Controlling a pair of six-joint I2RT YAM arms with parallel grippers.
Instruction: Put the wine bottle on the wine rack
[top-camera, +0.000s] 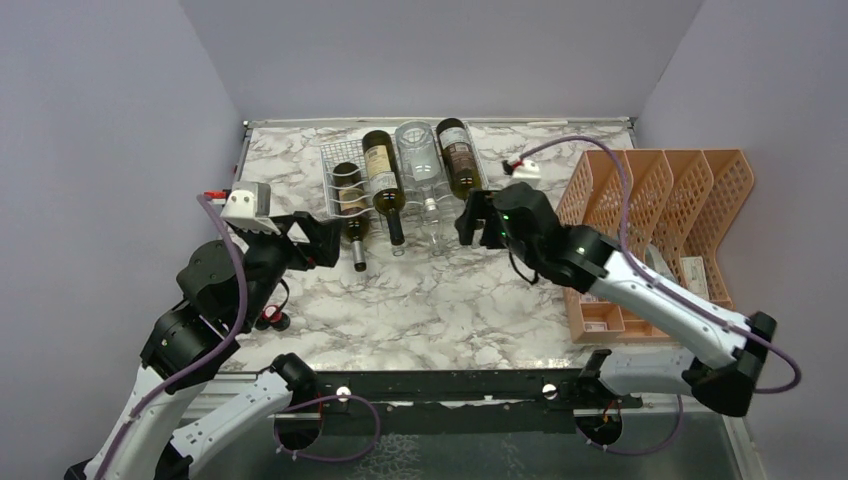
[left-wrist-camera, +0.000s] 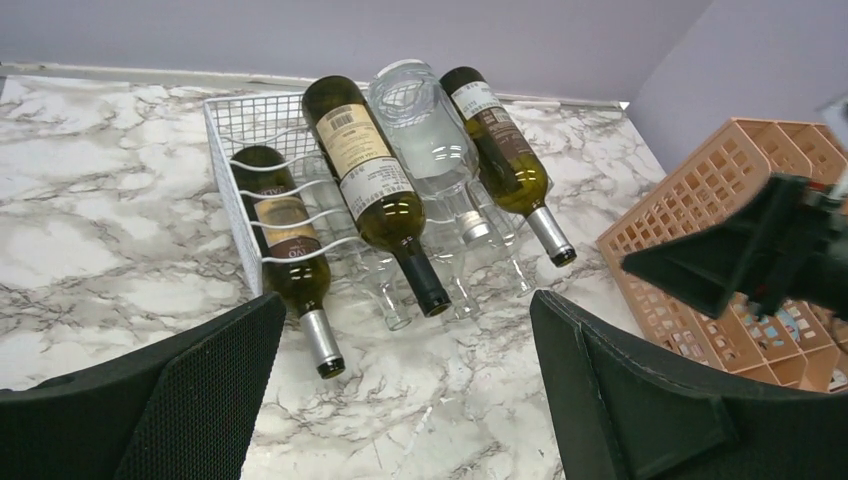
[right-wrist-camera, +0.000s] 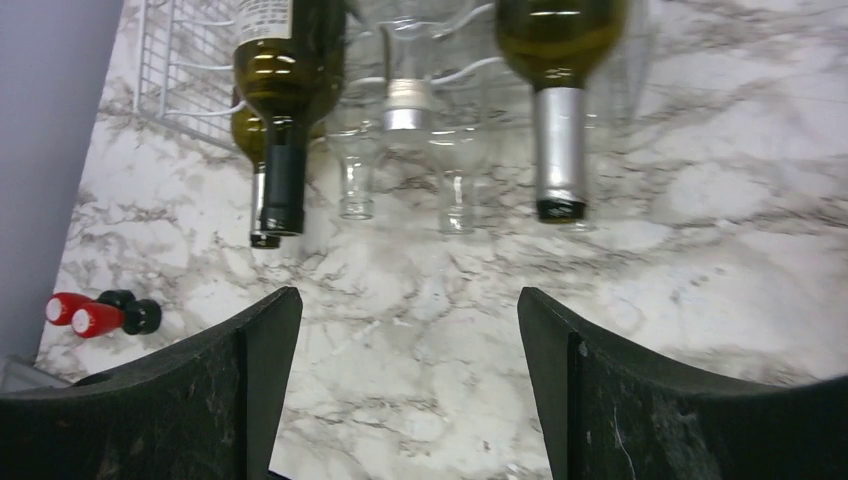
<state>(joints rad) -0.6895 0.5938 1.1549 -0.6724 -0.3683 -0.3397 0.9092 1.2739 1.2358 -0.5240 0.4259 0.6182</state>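
Observation:
The white wire wine rack (top-camera: 335, 160) lies at the back of the marble table with several bottles resting on it, necks toward me. The rightmost wine bottle (top-camera: 460, 155), green glass with a brown label and silver neck, lies in the right cradle (left-wrist-camera: 505, 155) (right-wrist-camera: 560, 150). My right gripper (top-camera: 478, 215) (right-wrist-camera: 407, 300) hangs open just in front of that bottle's neck, with only marble between its fingers. My left gripper (top-camera: 328, 243) (left-wrist-camera: 405, 320) is wide open and empty, a little before the small left bottle (left-wrist-camera: 285, 235).
An orange perforated divider tray (top-camera: 660, 200) stands at the right, close to the right arm. A clear bottle (left-wrist-camera: 425, 130) and a dark green one (left-wrist-camera: 370, 180) fill the middle cradles. Small red and black pieces (right-wrist-camera: 90, 315) lie near the table's left front.

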